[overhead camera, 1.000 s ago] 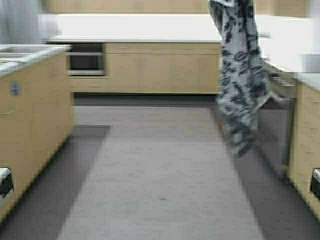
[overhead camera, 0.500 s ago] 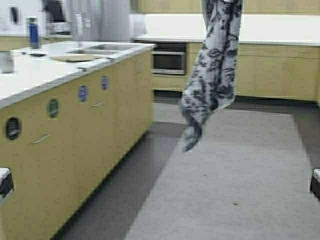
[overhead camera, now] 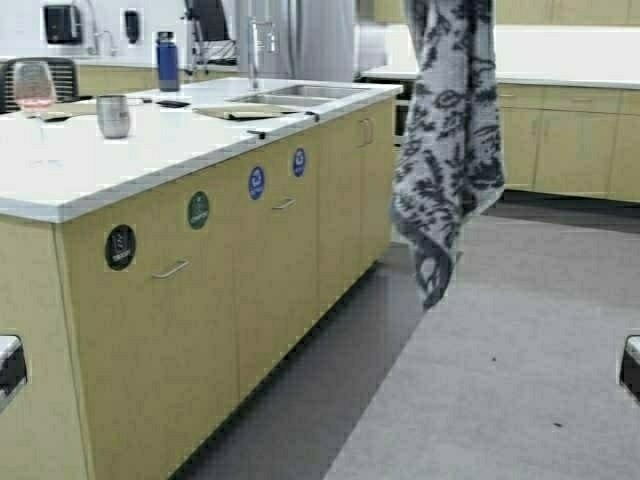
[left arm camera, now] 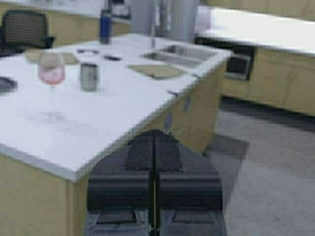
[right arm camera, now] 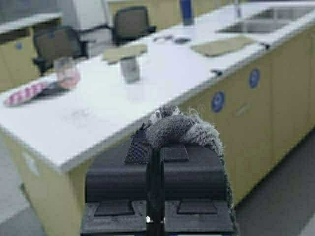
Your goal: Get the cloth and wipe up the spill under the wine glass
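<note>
The cloth [overhead camera: 447, 150], white-grey with a dark floral print, hangs in the air in the high view, right of the island; its top runs out of the picture. In the right wrist view my right gripper [right arm camera: 157, 142] is shut on a bunched end of the cloth [right arm camera: 183, 130]. The wine glass [overhead camera: 33, 88] with pinkish liquid stands at the far left of the white island counter [overhead camera: 60, 175]; it also shows as wine glass [left arm camera: 51, 69] and wine glass [right arm camera: 67, 73]. No spill can be made out under it. My left gripper [left arm camera: 154, 136] is shut on nothing, short of the counter edge.
A steel tumbler [overhead camera: 113, 116] stands right of the glass. A blue bottle [overhead camera: 167, 62], a sink [overhead camera: 290, 95] and a mat [overhead camera: 235, 111] lie farther along the island. Yellow cabinet fronts [overhead camera: 250, 260] face me. Grey rug [overhead camera: 500, 380] covers the floor at right; office chairs [right arm camera: 128, 22] stand beyond.
The robot has turned left and driven on: the island now fills the left half and the glass has come into view. The hanging cloth has swung slightly.
</note>
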Tool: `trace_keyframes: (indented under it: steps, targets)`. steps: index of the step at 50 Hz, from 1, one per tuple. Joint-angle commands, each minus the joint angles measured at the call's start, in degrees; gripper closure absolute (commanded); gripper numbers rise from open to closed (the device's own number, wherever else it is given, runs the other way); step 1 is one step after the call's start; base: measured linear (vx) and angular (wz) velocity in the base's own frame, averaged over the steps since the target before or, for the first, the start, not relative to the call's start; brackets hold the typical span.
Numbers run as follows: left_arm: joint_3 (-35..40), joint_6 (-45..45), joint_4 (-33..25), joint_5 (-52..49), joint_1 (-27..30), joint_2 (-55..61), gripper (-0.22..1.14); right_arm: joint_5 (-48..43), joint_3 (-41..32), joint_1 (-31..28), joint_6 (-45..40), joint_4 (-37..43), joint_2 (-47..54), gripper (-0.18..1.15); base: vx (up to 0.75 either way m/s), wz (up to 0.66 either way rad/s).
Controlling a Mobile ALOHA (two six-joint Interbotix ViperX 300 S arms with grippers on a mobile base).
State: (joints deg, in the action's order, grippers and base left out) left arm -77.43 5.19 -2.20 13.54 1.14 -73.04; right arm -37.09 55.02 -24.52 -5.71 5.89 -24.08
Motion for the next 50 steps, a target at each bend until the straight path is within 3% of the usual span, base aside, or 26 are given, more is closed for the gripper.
trace_keyframes:
  steps: [1, 21, 50]
  targets:
    - [2.2, -0.2, 0.0, 4.9, 2.0, 6.3, 0.89, -0.6, -1.1, 0.4, 0.0, -0.1, -0.9, 0.8, 0.1, 0.12]
    - [13.9, 1.1, 1.0, 12.0, 2.0, 30.2, 0.89, -0.6, -1.0, 0.4, -0.1, -0.1, -0.8, 0.8, 0.15, 0.14]
    - [17.5, 1.1, 1.1, 13.6, 0.3, 36.8, 0.89, -0.6, -0.7, 0.4, -0.4, -0.1, -0.9, 0.8, 0.23, 0.11]
